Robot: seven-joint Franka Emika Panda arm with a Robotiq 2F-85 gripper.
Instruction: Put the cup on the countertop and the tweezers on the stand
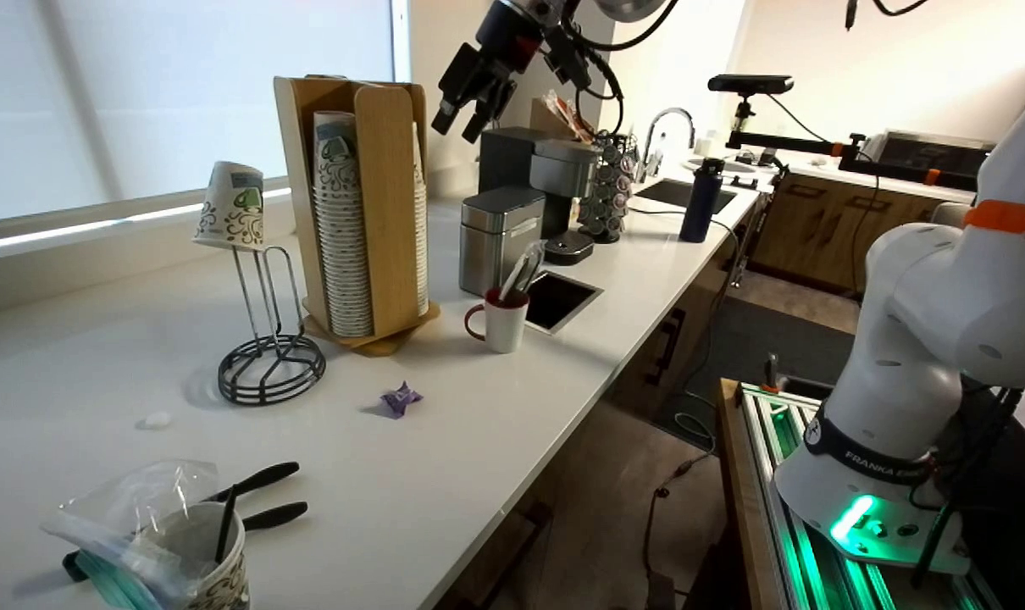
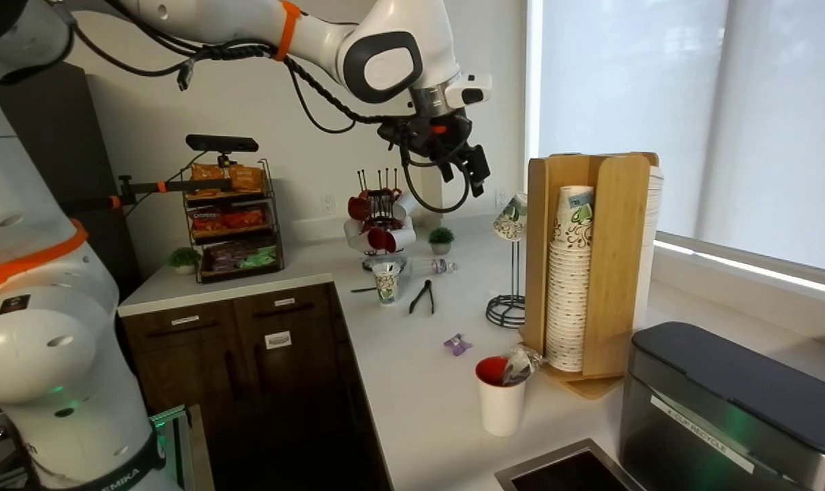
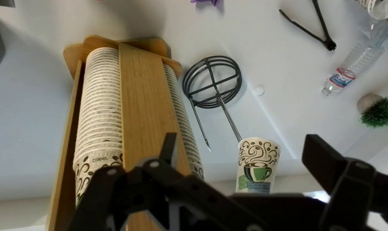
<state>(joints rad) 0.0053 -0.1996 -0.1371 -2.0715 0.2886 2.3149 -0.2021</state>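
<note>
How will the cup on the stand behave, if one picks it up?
The cup looks like thin paper, so probably light and easily dented. It sits tilted on the stand, so a sideways push may tip it off.

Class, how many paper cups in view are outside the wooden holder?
2: an inverted cup atop the stand; an upright cup on the countertop, near the tweezers. Others may be hidden.
</note>
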